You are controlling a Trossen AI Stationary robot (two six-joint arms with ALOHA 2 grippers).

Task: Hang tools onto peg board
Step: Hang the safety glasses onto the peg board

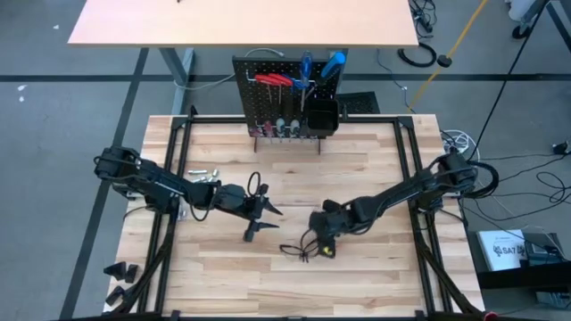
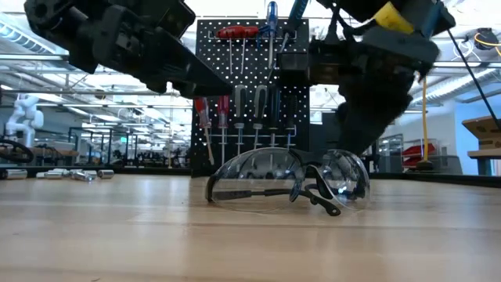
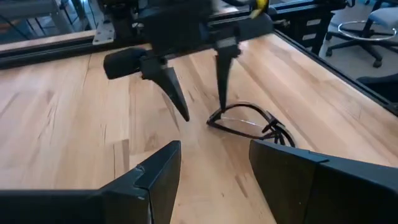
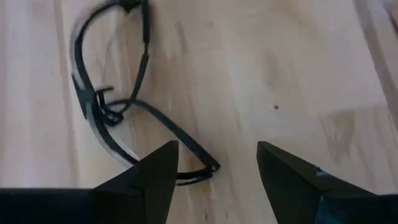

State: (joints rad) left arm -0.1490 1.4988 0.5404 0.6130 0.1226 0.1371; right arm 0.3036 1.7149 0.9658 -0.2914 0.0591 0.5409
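A: What do we count on the table (image 1: 357, 267)?
B: One pair of glasses (image 1: 303, 249), and a few small silver pieces (image 1: 203, 174); we cannot tell exactly how many.
A: And on the peg board (image 1: 245, 98)?
B: We see two blue screwdrivers (image 1: 332, 64) at the top, two red hex keys (image 1: 272, 79), one black bin (image 1: 321, 116), plus a low row of hanging tools too small to count.
A: Arms?
B: Two, each with one gripper: left gripper (image 1: 264, 220), right gripper (image 1: 312, 239).

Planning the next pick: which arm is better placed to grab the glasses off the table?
Probably the right: the right gripper hangs open just above the glasses, while the left gripper, also open, sits farther off.
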